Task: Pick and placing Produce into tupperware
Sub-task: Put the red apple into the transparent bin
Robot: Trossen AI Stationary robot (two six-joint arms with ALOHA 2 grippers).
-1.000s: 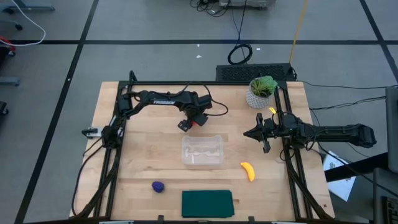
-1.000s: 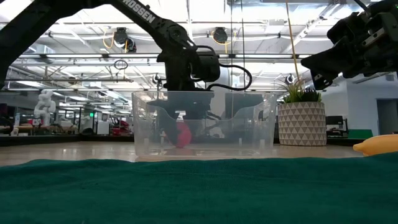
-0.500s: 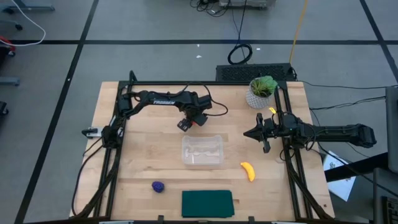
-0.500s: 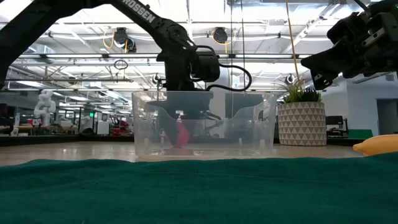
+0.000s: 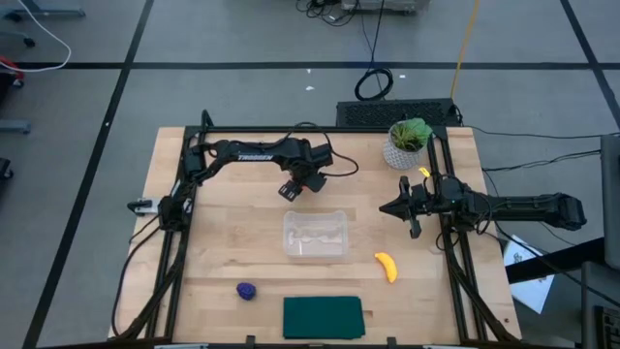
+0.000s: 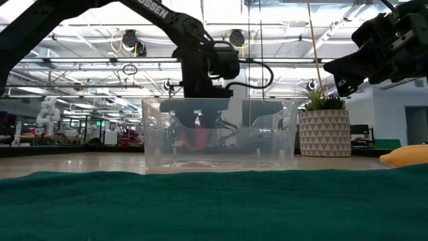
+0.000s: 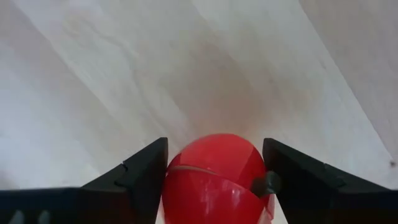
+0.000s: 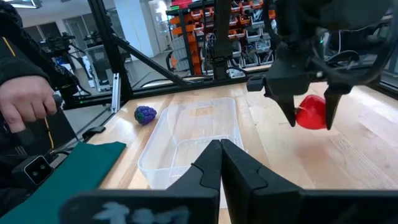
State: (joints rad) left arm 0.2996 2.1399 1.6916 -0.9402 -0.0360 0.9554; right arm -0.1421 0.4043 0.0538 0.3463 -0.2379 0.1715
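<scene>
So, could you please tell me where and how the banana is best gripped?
Grip the banana across its narrow middle, coming straight down from above. It lies flat and alone on the table, and its curve leaves both long sides free for the fingers.

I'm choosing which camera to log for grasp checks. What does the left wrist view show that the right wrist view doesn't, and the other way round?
Only the left wrist view shows, close up, the left gripper with its fingers pressed against both sides of the red round piece, bare wood beneath.

Only the right wrist view shows the empty clear tub, the purple lump, the green mat, a person's hand, and the right gripper, fingers shut on nothing.

Both show the left gripper holding the red piece above the table.
</scene>
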